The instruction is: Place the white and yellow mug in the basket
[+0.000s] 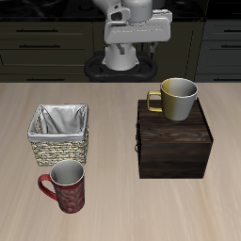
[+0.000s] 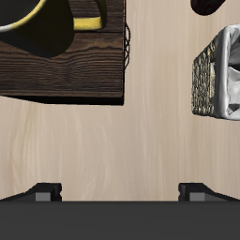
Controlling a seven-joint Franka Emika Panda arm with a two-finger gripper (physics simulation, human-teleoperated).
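Observation:
The white and yellow mug (image 1: 178, 98) stands upright on top of the dark brown wooden box (image 1: 174, 141), its handle pointing toward the basket side. A part of it shows in the wrist view (image 2: 86, 21). The woven basket (image 1: 59, 135) with grey-white lining stands on the table, apart from the box; its edge shows in the wrist view (image 2: 217, 75). My gripper (image 1: 137, 26) hangs high above the table's back, apart from both, with its fingertips (image 2: 45, 192) spread wide and nothing between them.
A dark red patterned mug (image 1: 66, 184) stands near the table's front edge, just in front of the basket. Dark cabinets run behind the table. The robot's base (image 1: 118, 64) stands at the table's back edge.

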